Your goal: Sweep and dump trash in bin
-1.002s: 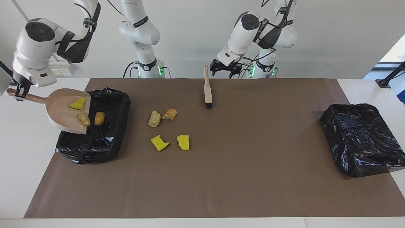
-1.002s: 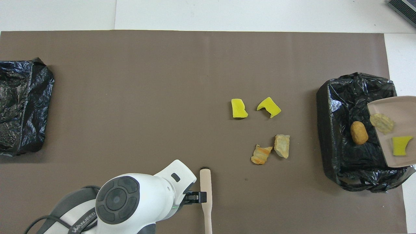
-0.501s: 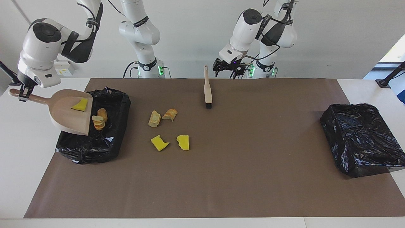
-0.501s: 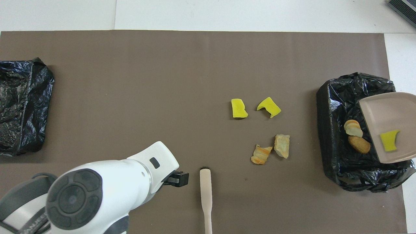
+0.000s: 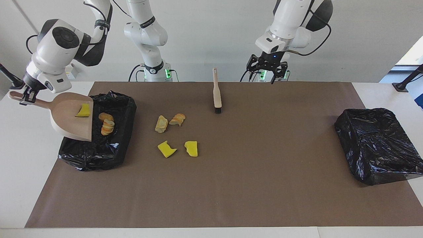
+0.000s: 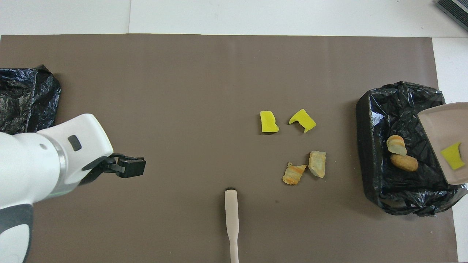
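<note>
The bin (image 5: 99, 138) at the right arm's end now holds two bread-like chunks (image 5: 106, 124) that have slid off the tilted dustpan (image 5: 71, 115). The right gripper (image 5: 23, 97) stays clamped on its handle; one yellow chunk (image 5: 83, 111) still clings. The left gripper (image 5: 267, 67), jaws apart, has withdrawn from the brush (image 5: 216, 94). Four chunks (image 5: 172, 132) remain on the mat.

A plain white wall (image 5: 205, 39) backs a white surface (image 5: 19, 172) covered by a brown mat (image 5: 251, 178). Daylight enters through a window (image 5: 411, 54) at one corner, beside a dark stand (image 5: 408, 79).
</note>
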`<action>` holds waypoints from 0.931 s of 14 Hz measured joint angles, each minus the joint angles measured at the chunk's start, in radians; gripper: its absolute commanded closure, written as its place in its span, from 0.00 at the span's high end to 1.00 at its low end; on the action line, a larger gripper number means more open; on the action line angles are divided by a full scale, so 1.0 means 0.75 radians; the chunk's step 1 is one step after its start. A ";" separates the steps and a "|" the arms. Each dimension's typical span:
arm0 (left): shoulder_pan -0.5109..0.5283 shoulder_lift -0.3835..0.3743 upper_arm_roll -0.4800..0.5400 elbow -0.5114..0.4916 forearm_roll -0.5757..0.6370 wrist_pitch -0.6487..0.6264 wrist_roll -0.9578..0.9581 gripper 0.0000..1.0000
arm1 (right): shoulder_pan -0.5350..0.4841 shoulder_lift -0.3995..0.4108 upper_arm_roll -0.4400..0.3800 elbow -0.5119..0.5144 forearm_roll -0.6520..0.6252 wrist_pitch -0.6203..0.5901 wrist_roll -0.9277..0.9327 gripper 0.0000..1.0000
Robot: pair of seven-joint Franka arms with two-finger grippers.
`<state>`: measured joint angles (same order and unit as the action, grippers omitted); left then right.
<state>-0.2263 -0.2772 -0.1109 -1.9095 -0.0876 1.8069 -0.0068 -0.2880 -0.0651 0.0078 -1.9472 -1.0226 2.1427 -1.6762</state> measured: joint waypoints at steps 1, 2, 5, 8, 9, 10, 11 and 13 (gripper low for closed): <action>0.022 0.017 0.001 0.040 0.019 -0.017 0.031 1.00 | 0.012 -0.001 0.000 0.000 -0.002 -0.001 0.001 0.00; 0.037 0.045 0.001 0.096 0.030 -0.053 0.051 1.00 | 0.024 -0.002 0.001 0.000 -0.002 -0.001 0.003 0.00; 0.079 0.177 0.002 0.347 0.040 -0.244 0.072 1.00 | 0.047 -0.011 0.001 0.007 -0.002 -0.002 0.005 0.00; 0.089 0.304 0.004 0.548 0.043 -0.351 0.093 1.00 | 0.052 -0.032 0.002 0.015 -0.002 -0.017 0.005 0.00; 0.093 0.329 0.005 0.575 0.044 -0.362 0.103 1.00 | 0.058 -0.041 0.002 0.016 -0.002 -0.030 0.005 0.00; 0.100 0.345 0.005 0.590 0.044 -0.364 0.119 1.00 | 0.069 -0.050 0.002 0.016 -0.003 -0.045 0.008 0.00; 0.105 0.354 0.005 0.598 0.044 -0.364 0.136 1.00 | 0.083 -0.060 0.002 0.016 -0.007 -0.060 0.018 0.00; 0.109 0.354 0.006 0.602 0.044 -0.371 0.154 1.00 | 0.107 -0.079 0.005 0.015 -0.049 -0.079 0.045 0.00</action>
<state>-0.1448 -0.0117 -0.1066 -1.4584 -0.0548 1.5286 0.1086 -0.2076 -0.1246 0.0113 -1.9358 -1.0593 2.0838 -1.6428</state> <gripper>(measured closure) 0.000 0.678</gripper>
